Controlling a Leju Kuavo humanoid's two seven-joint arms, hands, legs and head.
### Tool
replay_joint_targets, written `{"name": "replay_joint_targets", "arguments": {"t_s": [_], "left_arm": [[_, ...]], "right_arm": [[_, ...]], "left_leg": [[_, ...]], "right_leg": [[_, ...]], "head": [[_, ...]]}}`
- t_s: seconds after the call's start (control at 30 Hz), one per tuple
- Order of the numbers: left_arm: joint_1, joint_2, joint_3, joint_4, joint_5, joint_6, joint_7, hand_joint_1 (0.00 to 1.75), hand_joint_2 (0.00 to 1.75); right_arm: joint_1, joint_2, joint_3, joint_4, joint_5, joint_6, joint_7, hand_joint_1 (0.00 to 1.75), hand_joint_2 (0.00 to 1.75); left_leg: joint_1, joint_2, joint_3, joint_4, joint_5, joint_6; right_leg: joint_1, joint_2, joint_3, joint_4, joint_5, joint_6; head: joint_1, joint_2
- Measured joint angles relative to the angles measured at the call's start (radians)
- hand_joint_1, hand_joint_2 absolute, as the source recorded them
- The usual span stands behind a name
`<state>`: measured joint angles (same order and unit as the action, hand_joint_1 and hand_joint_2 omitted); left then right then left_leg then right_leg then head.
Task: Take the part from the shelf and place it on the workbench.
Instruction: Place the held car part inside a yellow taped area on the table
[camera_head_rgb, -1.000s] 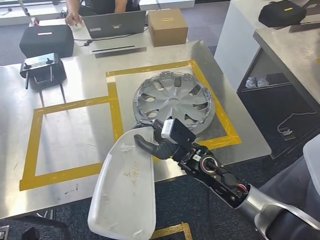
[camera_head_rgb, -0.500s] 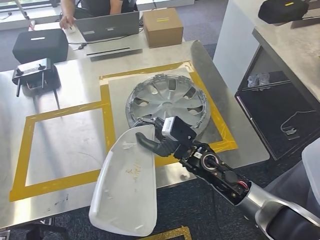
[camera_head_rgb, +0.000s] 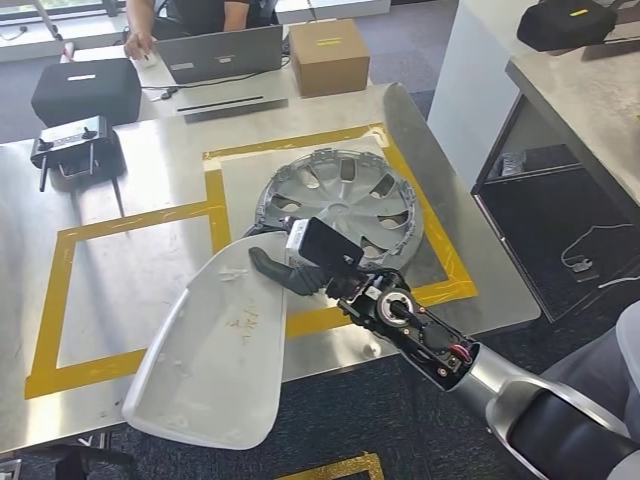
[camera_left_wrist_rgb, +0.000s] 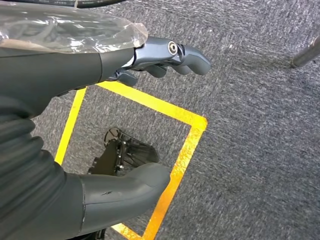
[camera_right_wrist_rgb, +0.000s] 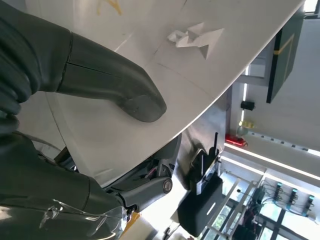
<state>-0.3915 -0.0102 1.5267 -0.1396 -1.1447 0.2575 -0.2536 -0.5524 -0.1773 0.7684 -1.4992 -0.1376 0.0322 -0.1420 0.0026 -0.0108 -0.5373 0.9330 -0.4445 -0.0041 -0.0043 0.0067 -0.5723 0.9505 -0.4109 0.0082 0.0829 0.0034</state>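
Note:
The part (camera_head_rgb: 215, 350) is a large white curved panel with scuffed markings. My right hand (camera_head_rgb: 302, 268) grips its upper edge, thumb on top. It hangs tilted over the front edge of the steel workbench (camera_head_rgb: 136, 270), its lower end out past the edge above the floor. In the right wrist view the thumb (camera_right_wrist_rgb: 124, 95) presses on the white panel (camera_right_wrist_rgb: 188, 75), with darker fingers curled beneath. My left hand (camera_left_wrist_rgb: 56, 75) hangs above the grey carpet, fingers apart and holding nothing.
A silver hubcap (camera_head_rgb: 337, 205) lies in the right yellow-taped square, just behind my right hand. The left taped square (camera_head_rgb: 49, 300) is bare. Farther back are a black case (camera_head_rgb: 85, 90), a black stand (camera_head_rgb: 75, 145), a laptop (camera_head_rgb: 223, 52), a cardboard box (camera_head_rgb: 328, 55) and a seated person (camera_head_rgb: 189, 12). Another bench (camera_head_rgb: 581, 90) stands on the right.
My right hand has moved left over the bench, and the white panel has swung left with it, its lower end tilting outward. The view shifted slightly.

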Motion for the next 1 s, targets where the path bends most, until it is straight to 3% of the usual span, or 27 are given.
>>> {"name": "replay_joint_targets", "arguments": {"t_s": [0.47,0.8,1.0], "left_arm": [[-0.007,-0.016,0.0,0.0,-0.016,0.016,-0.001,0.0,1.75],[-0.023,-0.035,-0.003,0.0,-0.042,0.023,0.013,0.0,1.75],[-0.03,-0.046,-0.006,0.0,-0.05,0.028,0.017,0.0,1.75]], "right_arm": [[-0.162,0.134,0.084,0.186,-0.024,-0.014,0.091,1.75,1.75],[-0.302,0.263,0.172,0.431,0.201,-0.172,0.147,1.75,1.75],[-0.346,0.333,0.2,0.581,0.264,-0.215,0.157,1.75,1.75]], "left_leg": [[-0.003,0.0,0.0,0.0,0.0,0.0],[-0.003,0.0,0.0,0.0,0.0,0.0],[-0.003,0.0,0.0,0.0,0.0,0.0]], "right_leg": [[-0.002,0.0,0.001,-0.001,0.0,0.0],[-0.002,0.0,0.001,-0.001,0.001,0.0],[-0.002,0.0,0.001,-0.002,0.0,0.0]], "head": [[0.0,0.0],[0.0,0.0],[0.0,0.0]]}}
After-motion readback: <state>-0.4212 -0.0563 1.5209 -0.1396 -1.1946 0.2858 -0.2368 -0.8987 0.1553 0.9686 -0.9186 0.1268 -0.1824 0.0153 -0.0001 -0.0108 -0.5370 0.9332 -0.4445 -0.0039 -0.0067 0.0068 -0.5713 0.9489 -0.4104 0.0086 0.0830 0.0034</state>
